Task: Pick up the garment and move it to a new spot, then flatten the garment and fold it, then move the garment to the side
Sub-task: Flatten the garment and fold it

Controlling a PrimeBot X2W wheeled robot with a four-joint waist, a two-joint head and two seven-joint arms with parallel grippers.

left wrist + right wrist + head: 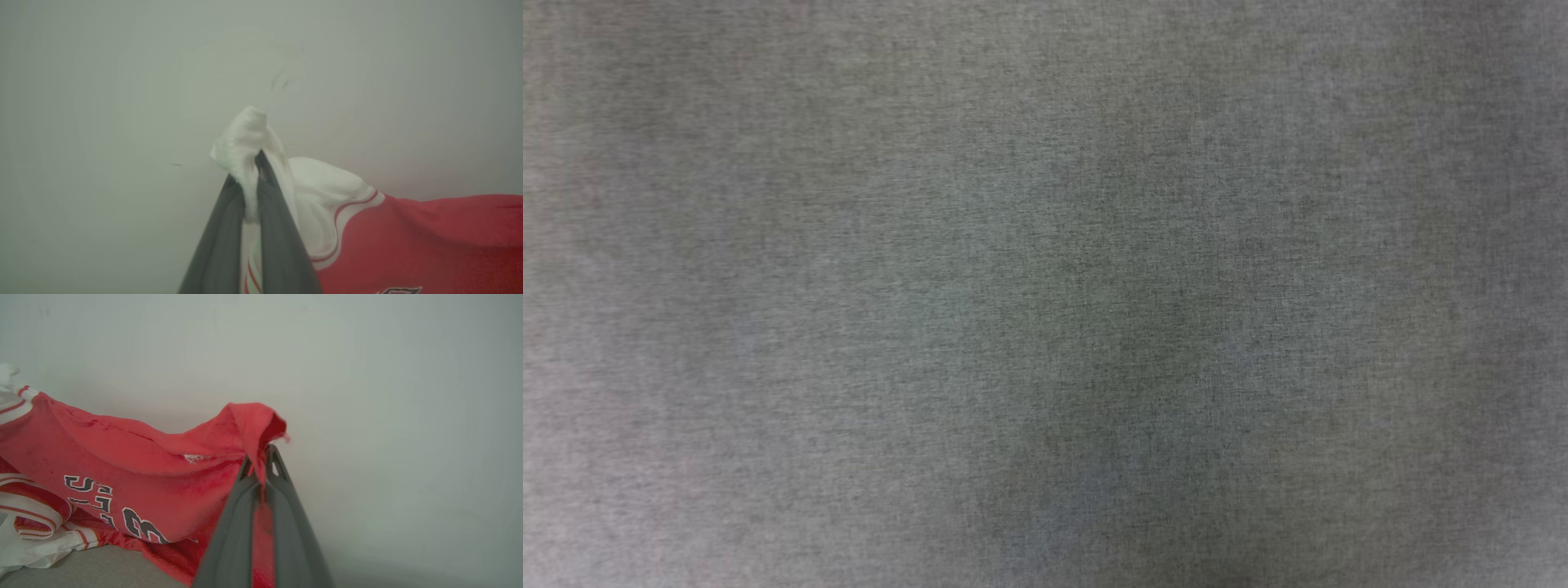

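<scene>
The white sleeve cuff of the garment (pixel 408 237) is pinched in the closed left tool (pixel 247 168). Its red body is slung across to the right tool (pixel 261 457), which is clamped on a red edge. The lower folds are rested on the grey table (pixel 102 571).

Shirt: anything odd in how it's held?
Yes. The shirt is gripped unevenly: the left hand pinches a bunched white cuff, while the right hand pinches a red edge. The fabric between them sags crumpled, not spread flat.

left tool (pixel 252 171) pinched on garment (pixel 408 237), right tool (pixel 260 458) likewise
</scene>
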